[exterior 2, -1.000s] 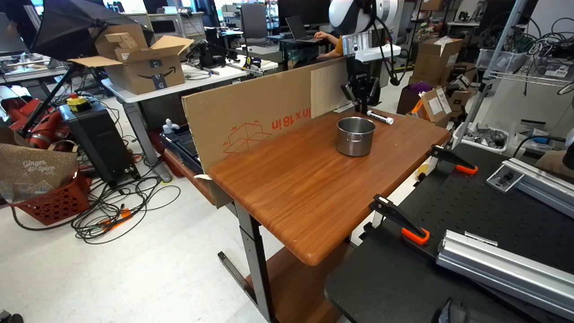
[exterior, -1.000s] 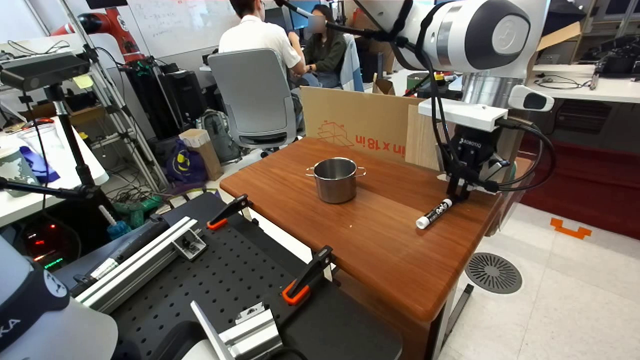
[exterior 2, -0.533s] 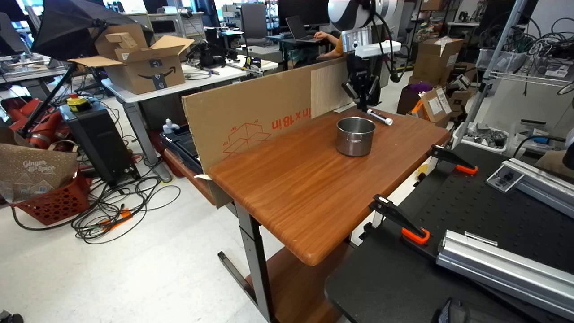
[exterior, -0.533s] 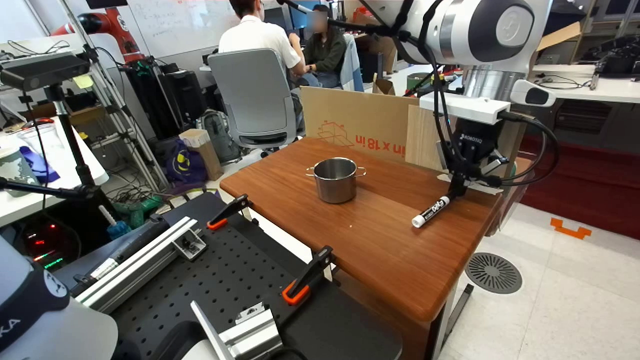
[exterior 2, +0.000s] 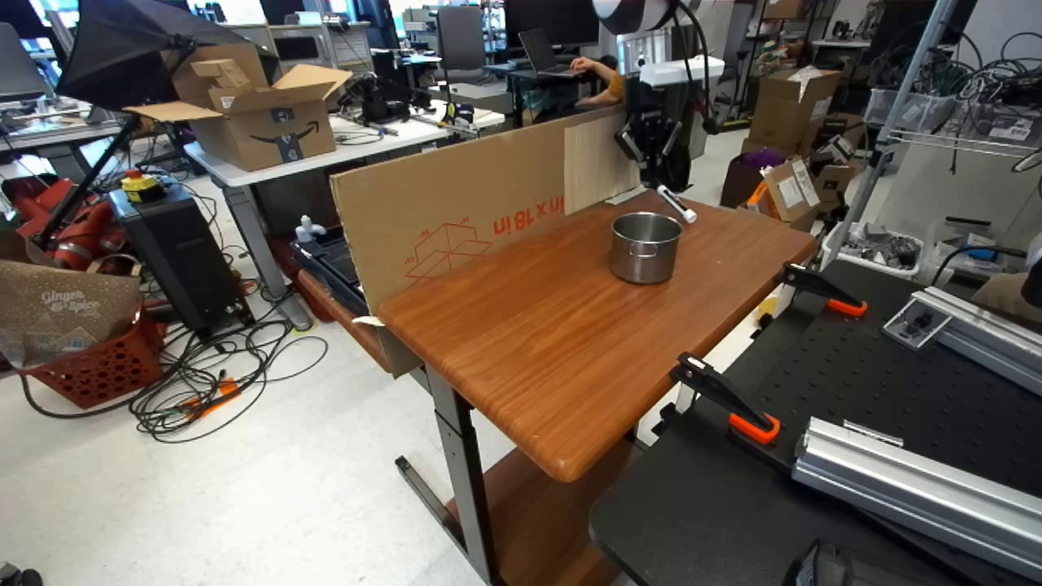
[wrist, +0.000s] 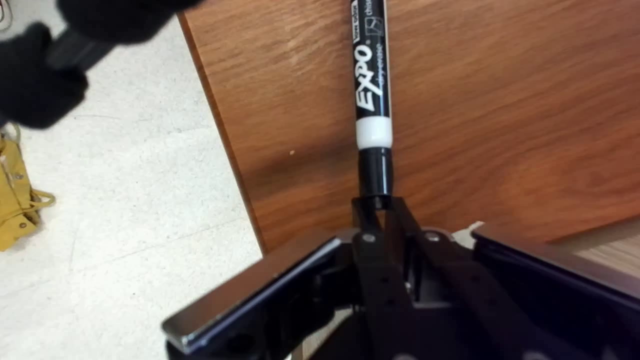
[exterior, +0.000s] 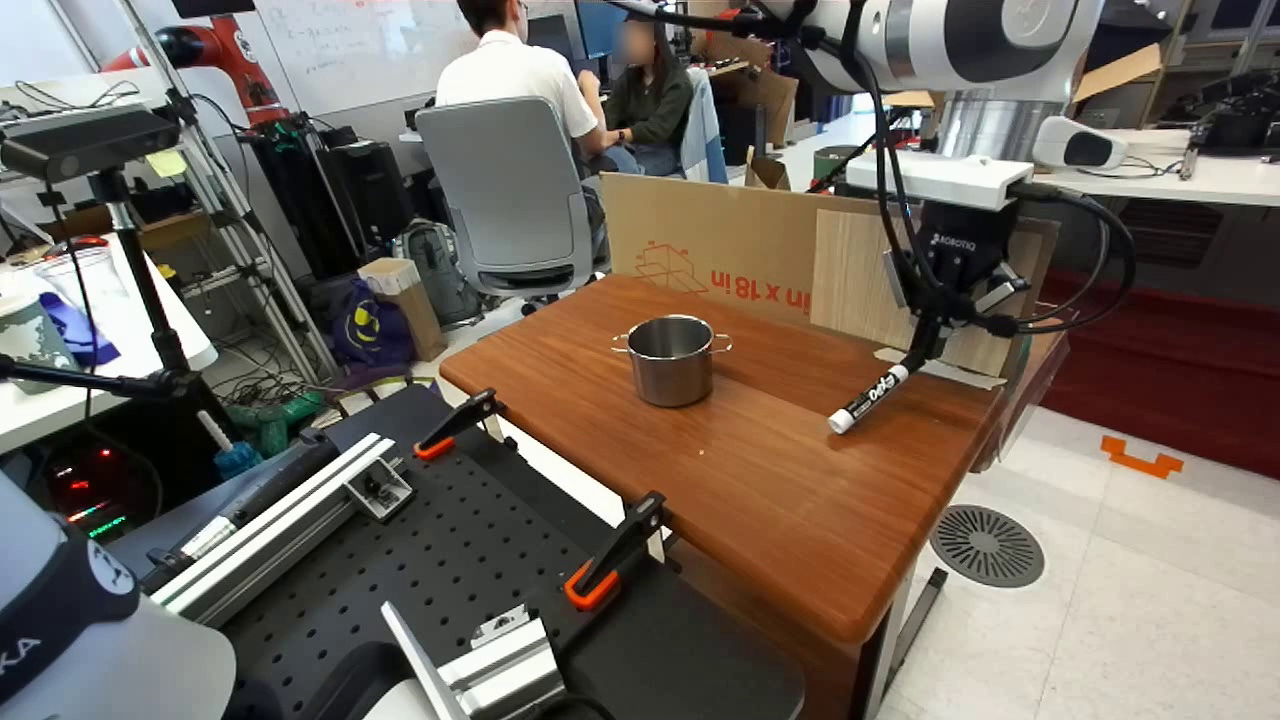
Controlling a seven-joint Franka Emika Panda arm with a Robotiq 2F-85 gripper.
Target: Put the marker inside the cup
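Note:
The marker is a slim stick with a black label, white ends and a black cap. It shows in both exterior views (exterior: 868, 398) (exterior 2: 677, 203) and in the wrist view (wrist: 372, 85). My gripper (exterior: 916, 364) is shut on the marker's black cap end, seen between the fingertips in the wrist view (wrist: 378, 204). The marker tilts, its white far end pointing down and away from the fingers, just above the table. The cup, a shiny steel pot with two wire handles, stands upright on the table in both exterior views (exterior: 673, 378) (exterior 2: 643, 259), apart from the gripper. It is out of the wrist view.
A cardboard sheet (exterior: 720, 240) stands along the wooden table's (exterior: 760, 480) back edge, close behind the gripper. A black perforated bench (exterior: 470, 540) with orange-black clamps (exterior: 615, 550) adjoins the table's front. The table's side edge is near the gripper in the wrist view (wrist: 235, 165).
My gripper has risen from the table with the marker held at its cap end. The marker went from lying flat to tilted, far end down. The cup has not moved.

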